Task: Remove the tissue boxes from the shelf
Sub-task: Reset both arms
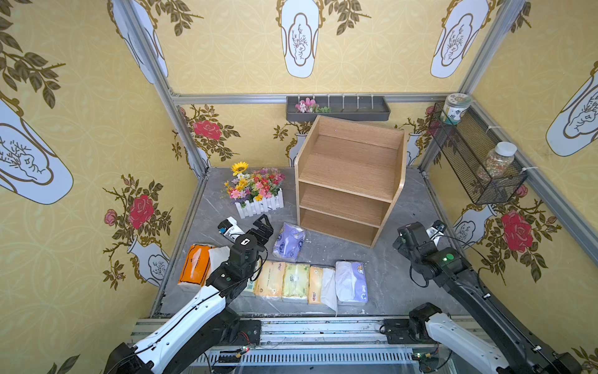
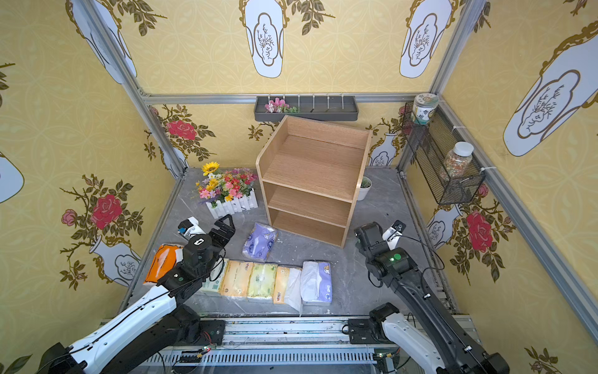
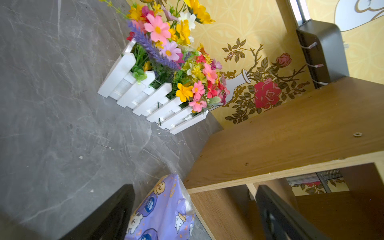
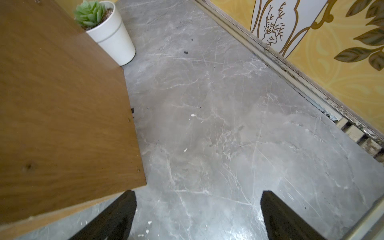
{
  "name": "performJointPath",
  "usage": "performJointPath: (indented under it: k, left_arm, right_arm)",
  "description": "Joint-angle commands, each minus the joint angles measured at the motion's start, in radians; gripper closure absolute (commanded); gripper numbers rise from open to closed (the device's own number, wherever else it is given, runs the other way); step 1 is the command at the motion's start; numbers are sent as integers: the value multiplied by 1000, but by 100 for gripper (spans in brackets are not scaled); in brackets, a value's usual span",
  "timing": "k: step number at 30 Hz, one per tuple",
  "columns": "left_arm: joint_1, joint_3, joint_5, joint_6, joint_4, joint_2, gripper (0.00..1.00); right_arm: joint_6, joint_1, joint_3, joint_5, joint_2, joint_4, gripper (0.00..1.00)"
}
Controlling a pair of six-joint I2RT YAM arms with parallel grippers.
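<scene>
Your left gripper point(image 1: 263, 225) hangs over the grey marble table point(image 1: 398, 285), between the white picket flower box point(image 1: 259, 207) and the front row of tissue packs. Its fingers point(image 3: 112, 214) stand wide apart and clamp nothing. In the left wrist view, the lavender pack point(image 3: 164, 212) lies on the table beyond those fingers, free of both, right beside the lower front corner of the light-wood shelf point(image 3: 280, 135). In both top views you see that pack lying at a slant just in front of the shelf's bottom tier, near the gripper but apart from it.

Every pack you can see is off the shelf and on the table. Along the near edge, five lie side by side in a row:
- a white pack with green print point(image 2: 212, 285), half hidden under your left arm
- a pale yellow pack point(image 1: 271, 279)
- a yellow-green pack point(image 1: 296, 281)
- a cream-orange pack point(image 1: 315, 285) with a white tissue pulled loose
- a lavender-white pack point(image 1: 351, 281)

On the far side of that arm, the orange pack point(image 1: 195, 267) lies by the table's left edge. A white pack point(image 1: 219, 255) lies just beside it, mostly hidden by the wrist.

Your right gripper point(image 4: 199, 193) hovers low over the table to the right of the shelf, close by its side panel. Its fingers are spread and hold nothing. Further back, a potted succulent point(image 4: 112, 37) stands just beside that same panel.
</scene>
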Motion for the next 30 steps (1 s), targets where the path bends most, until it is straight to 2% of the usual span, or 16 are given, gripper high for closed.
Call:
performJointPath:
  k: [1,5,7,10,15,19,23,25,26,27,28,30]
  left_arm:
    - [46,-27,61,27,52,0,3]
    - [69,-41,75,55,58,-3,3]
    - [69,-41,70,67,46,-9,3]
    - [98,-53,39,89,57,-19,3]
    - [103,-86,-30,104,122,13,2]
    - [105,-113,-96,119,205,59,0]
    - [109,-107,-135,190,275,117,0]
    - [110,-107,-137,256,326,146,0]
    - [112,-113,-141,274,364,162,0]
    - [112,-126,-153,289,412,175,0]
    - [112,-149,-168,323,487,190,0]
    - [111,-195,-191,393,638,212,0]
  right_arm:
    - [-194,-103,-39,-30,34,265,3]
    - [-307,-274,-99,-144,137,470,3]
    - [-357,-318,-115,-174,198,563,3]
    - [-461,-326,-147,-141,280,733,3]
    - [-678,-314,-297,-129,400,1181,3]
    - [-713,-322,-245,-212,466,1156,3]
    - [-729,-311,-334,-214,458,1262,3]
    - [-717,-307,-359,-181,480,1306,3]
    - [-699,-288,-339,-124,486,1258,3]
    - [-703,-275,-341,-91,499,1288,3]
    - [-724,-257,-371,-66,538,1393,3]
    - [-746,-193,-346,29,564,1373,3]
